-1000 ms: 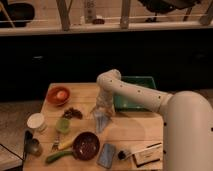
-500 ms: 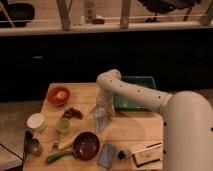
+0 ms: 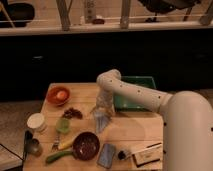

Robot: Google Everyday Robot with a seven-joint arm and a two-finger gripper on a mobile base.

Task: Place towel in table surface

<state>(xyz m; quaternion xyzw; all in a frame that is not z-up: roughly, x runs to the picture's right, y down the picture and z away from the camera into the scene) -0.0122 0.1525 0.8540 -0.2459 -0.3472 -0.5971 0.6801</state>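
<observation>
My gripper [image 3: 103, 106] hangs from the white arm over the middle of the table surface [image 3: 135, 129], just left of the green tray. It is shut on the top of the towel [image 3: 101, 122], a small pale grey-blue cloth. The cloth droops below the gripper in a narrow fold. Its lower end is at or just above the planks; I cannot tell whether it touches them.
A green tray [image 3: 146, 80] sits at the back right. An orange bowl [image 3: 58, 95], dark red bits [image 3: 73, 113], a white cup [image 3: 36, 121] and a small green cup [image 3: 63, 125] stand left. In front lie a dark red bowl [image 3: 86, 145], a blue-grey slab [image 3: 106, 155] and a white box [image 3: 147, 153].
</observation>
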